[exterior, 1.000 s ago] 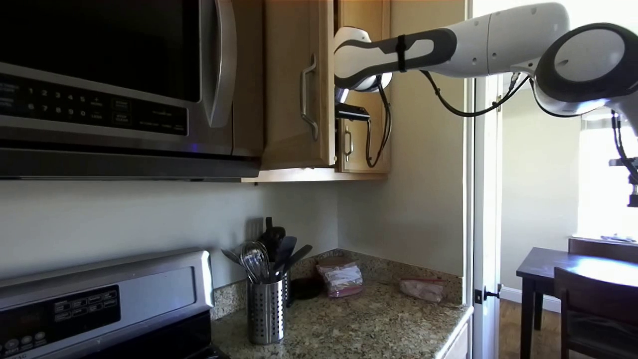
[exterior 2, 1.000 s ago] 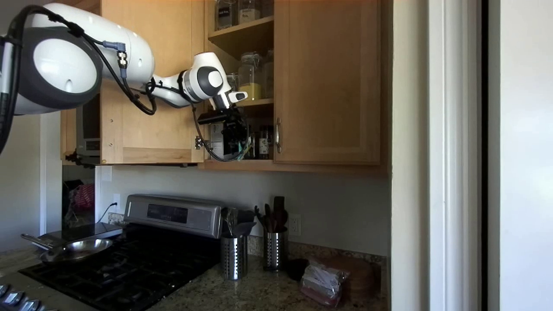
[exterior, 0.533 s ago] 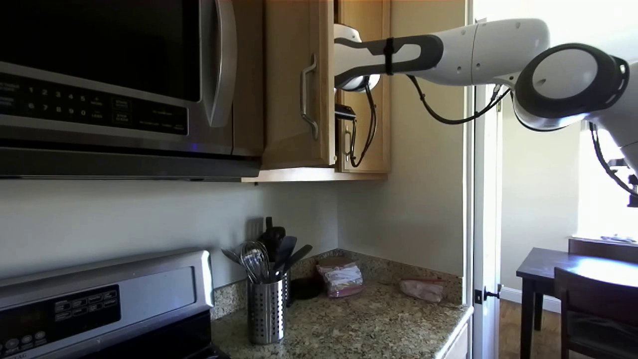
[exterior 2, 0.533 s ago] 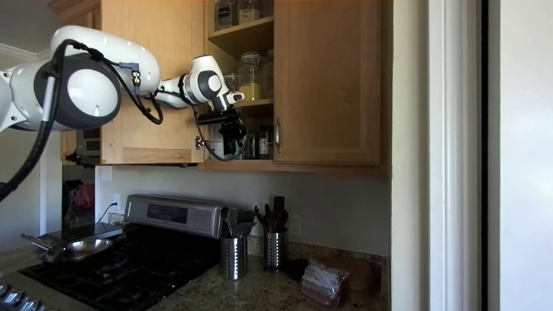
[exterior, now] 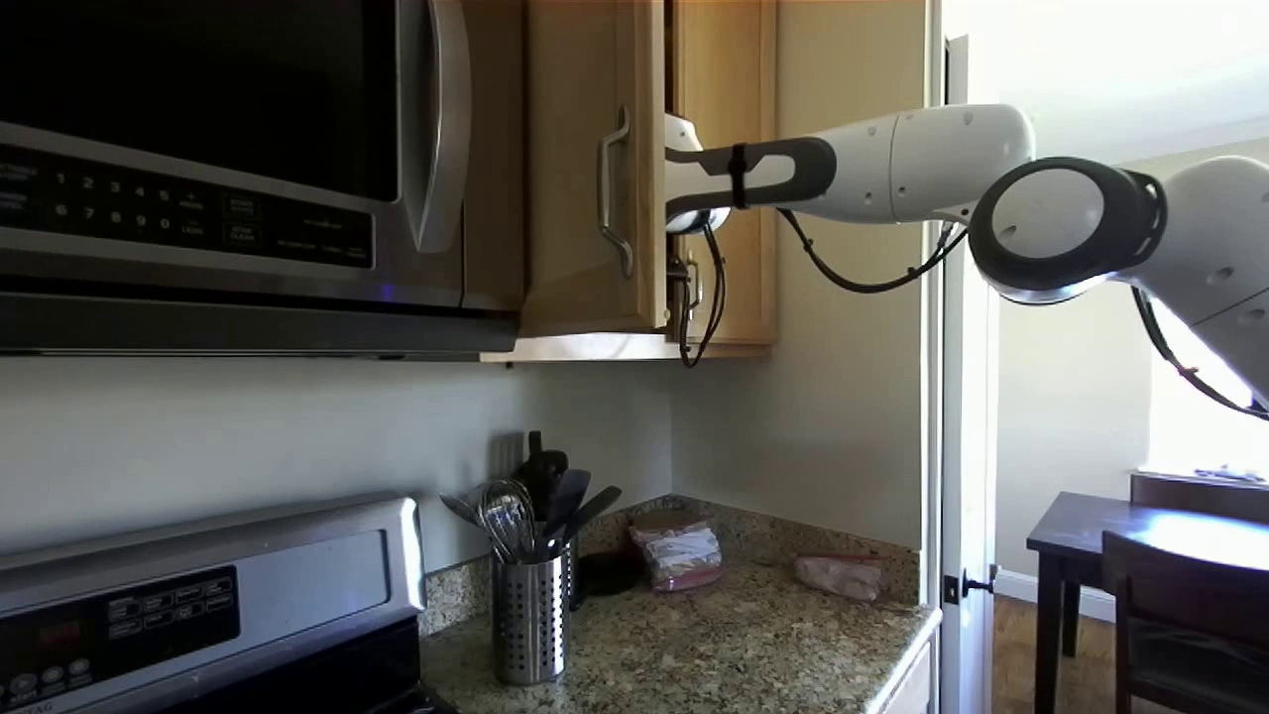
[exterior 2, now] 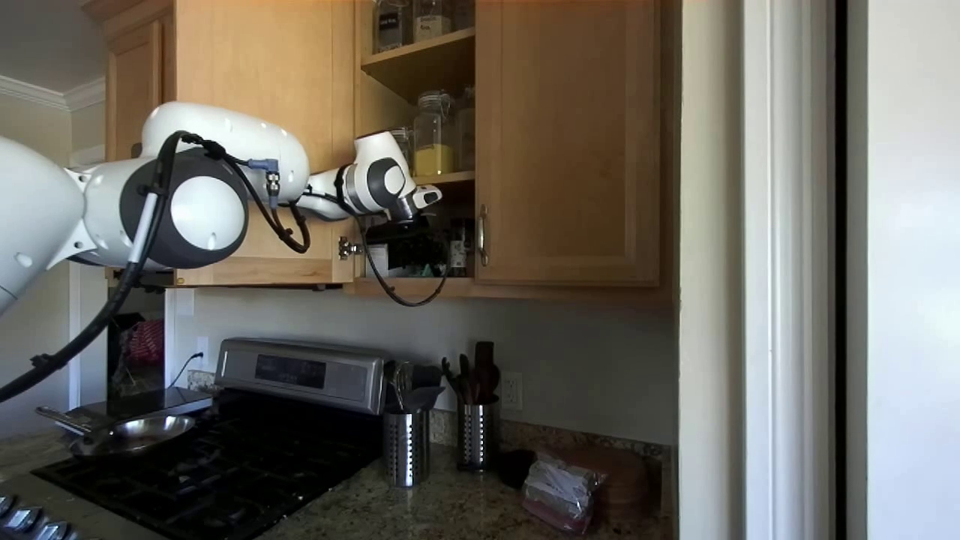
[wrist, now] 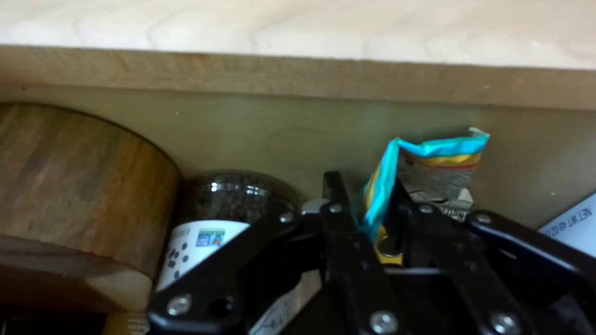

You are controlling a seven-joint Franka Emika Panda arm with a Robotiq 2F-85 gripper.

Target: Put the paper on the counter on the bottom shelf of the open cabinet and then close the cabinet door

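Tool [wrist: 368, 190] releases 1 packet [wrist: 433, 172] | 1 open cabinet door [exterior 2: 262, 60] | 2 cups [exterior 2: 406, 451]

On counter [exterior 2: 420, 517], in an exterior view: utensil cup [exterior 2: 406, 450] right of stove [exterior 2: 247, 457], bag [exterior 2: 561, 491] farther right; above, cabinet [exterior 2: 450, 287], jar [exterior 2: 433, 124] on shelf [exterior 2: 452, 178]. Within gripper [wrist: 366, 184]: packet [wrist: 421, 170].

The gripper [wrist: 368, 197] is black with silver screws [wrist: 179, 304]. The packet [wrist: 433, 172] between its fingers [wrist: 342, 228] shows a turquoise border, yellow band, red line and grey printed face. To the gripper's left in the wrist view, a dark container [wrist: 228, 202] bears a white label [wrist: 193, 253] spotted black, and a wooden piece [wrist: 88, 195] carries brown, streaked grain. Around the gripper the cabinet [exterior 2: 566, 135], and beside it the cabinet door [exterior 2: 262, 60], are honey-coloured, the handle [exterior: 604, 188] silver. Below the gripper, the counter [exterior: 714, 645] is speckled brown and tan, the utensil cup [exterior: 530, 625] silver with dotted perforations.
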